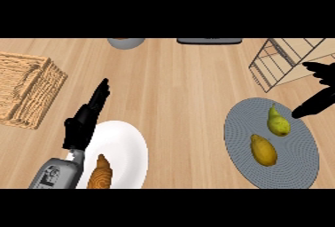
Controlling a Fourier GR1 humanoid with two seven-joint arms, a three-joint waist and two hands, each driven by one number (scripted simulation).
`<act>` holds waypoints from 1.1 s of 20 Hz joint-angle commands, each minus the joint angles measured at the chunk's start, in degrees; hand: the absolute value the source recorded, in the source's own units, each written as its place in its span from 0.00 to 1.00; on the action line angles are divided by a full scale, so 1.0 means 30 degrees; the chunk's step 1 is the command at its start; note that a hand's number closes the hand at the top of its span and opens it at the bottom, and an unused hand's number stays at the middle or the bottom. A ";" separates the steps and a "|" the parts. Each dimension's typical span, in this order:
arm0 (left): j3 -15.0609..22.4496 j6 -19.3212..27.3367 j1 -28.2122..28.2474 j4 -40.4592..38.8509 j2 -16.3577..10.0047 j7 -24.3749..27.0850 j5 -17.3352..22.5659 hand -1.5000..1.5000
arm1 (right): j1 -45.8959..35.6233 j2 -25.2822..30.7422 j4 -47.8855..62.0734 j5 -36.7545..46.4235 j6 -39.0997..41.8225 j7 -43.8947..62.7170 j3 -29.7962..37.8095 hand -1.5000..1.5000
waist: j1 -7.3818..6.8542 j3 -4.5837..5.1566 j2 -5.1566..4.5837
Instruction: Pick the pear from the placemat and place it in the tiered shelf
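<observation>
Pear (pixel 278 122) lies on the placemat (pixel 242 133) near the table's right edge, untouched. Right hand (pixel 321 99) is just beside it, fingers spread, holding nothing. Next: lower over the pear's belly, clear of the yellow fruit (pixel 263 150), then close. Tiered shelf (pixel 278 64) waits at the far right corner.

A wooden counter (pixel 177 88) held a plate (pixel 124 150) under the left hand (pixel 82 126), a basket (pixel 26 91) left of it, and a placemat (pixel 248 119) and shelf (pixel 281 62) by the right hand (pixel 321 95).
</observation>
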State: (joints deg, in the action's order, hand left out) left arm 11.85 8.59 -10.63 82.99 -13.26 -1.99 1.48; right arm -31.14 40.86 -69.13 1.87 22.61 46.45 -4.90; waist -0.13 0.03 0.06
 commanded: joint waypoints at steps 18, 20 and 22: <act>-0.2036 -0.1687 -0.0873 -0.0412 0.0979 -0.0621 -0.0932 0.50 | 0.0305 -0.3356 0.1428 0.4749 -0.0198 -0.0262 0.1486 0.00 | -0.0047 -0.0012 -0.0047; -0.2144 -0.2048 0.0615 -0.0268 0.1072 0.0802 -0.1023 0.50 | 0.0917 -0.3106 -0.0674 0.4385 0.0906 0.1046 0.2080 0.00 | 0.0015 -0.0006 -0.0009; -0.1545 -0.1646 0.0984 0.0413 0.1238 0.0524 -0.1833 0.50 | 0.1419 -0.3493 0.0699 0.5111 0.0571 -0.0393 0.1726 0.00 | -0.0038 -0.0011 -0.0019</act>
State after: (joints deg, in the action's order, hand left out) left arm 6.98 3.81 -9.30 82.25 -9.77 -0.21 -2.52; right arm -28.06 31.32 -68.94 15.10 23.58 47.11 0.08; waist -0.14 0.04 0.04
